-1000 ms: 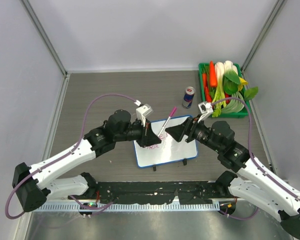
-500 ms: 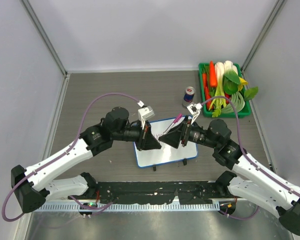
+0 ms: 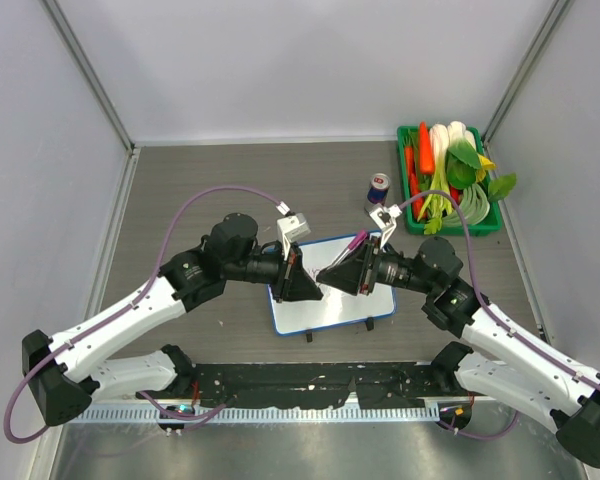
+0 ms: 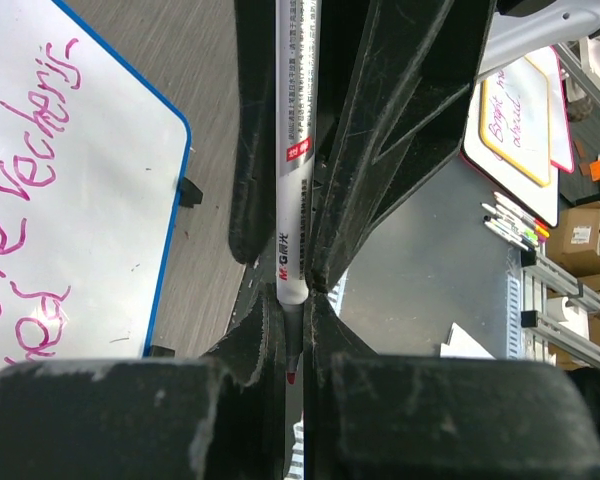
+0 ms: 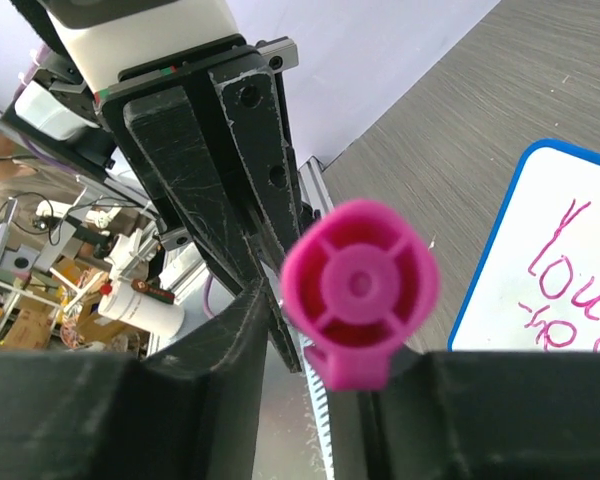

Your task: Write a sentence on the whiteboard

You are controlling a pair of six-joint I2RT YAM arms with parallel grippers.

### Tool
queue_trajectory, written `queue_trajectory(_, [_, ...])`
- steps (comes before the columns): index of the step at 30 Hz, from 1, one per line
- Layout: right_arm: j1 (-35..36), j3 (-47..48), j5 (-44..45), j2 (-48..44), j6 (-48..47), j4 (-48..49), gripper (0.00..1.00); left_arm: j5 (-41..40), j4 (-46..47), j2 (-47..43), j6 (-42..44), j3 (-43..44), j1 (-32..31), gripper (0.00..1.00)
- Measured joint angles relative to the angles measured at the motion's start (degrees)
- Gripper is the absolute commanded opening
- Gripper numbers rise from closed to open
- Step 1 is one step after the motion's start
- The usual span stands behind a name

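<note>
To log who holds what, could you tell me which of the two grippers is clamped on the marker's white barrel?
The left gripper: it pinches the white marker barrel near the nib, while the right gripper is still closing around the barrel, nearer the pink cap.

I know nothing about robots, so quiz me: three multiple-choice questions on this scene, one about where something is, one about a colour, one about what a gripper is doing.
1. Where does the drink can stand?
A) between the arms' bases
B) just left of the green crate of vegetables
C) against the left wall

2. What colour is the writing on the whiteboard?
A) black
B) green
C) pink

3. The left gripper is:
A) wide open and empty
B) shut on a marker
C) holding the can

Answers: 1 B, the top view shows the can beside the crate's left wall. 2 C, both wrist views show pink letters. 3 B, the marker's barrel sits clamped between its fingers.
</note>
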Motion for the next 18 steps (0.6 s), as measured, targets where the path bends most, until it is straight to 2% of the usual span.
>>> queue_trajectory(1, [0.0, 0.0, -0.4, 0.0, 0.0, 0.1, 0.17, 0.0, 0.0, 0.0, 0.2, 0.0, 0.0, 0.0])
queue_trajectory(2, [0.0, 0.0, -0.8, 0.0, 0.1, 0.1, 0.02, 0.0, 0.0, 0.0, 0.3, 0.0, 0.0, 0.0])
queue_trajectory(6, [0.0, 0.0, -1.3, 0.0, 0.3, 0.0, 0.01, 0.2, 0.0, 0.0, 0.7, 0.0, 0.0, 0.02])
queue_trajectory(7, [0.0, 0.0, -1.4, 0.0, 0.3, 0.0, 0.01, 0.2, 0.0, 0.0, 0.7, 0.0, 0.0, 0.14])
queue_trajectory(10, [0.0, 0.0, -0.8, -0.1, 0.0, -0.4, 0.01, -0.7, 0.3, -0.2, 0.5, -0.3, 0.0, 0.63])
queue_trajectory(11, [0.0, 0.0, -0.2, -0.3, -0.2, -1.1, 0.02, -1.1, 0.5, -0.5, 0.7, -0.8, 0.0, 0.71])
queue_trajectory(13, [0.0, 0.0, 2.1, -1.2, -1.2, -3.1, 0.02, -3.3, 1.1, -2.3, -1.3, -3.5, 0.0, 0.8])
queue_trajectory(18, [0.0, 0.0, 11.3, -4.2, -3.2, -9.7, 0.01, -11.6, 1.5, -7.3, -6.9, -11.4, 0.0, 0.83])
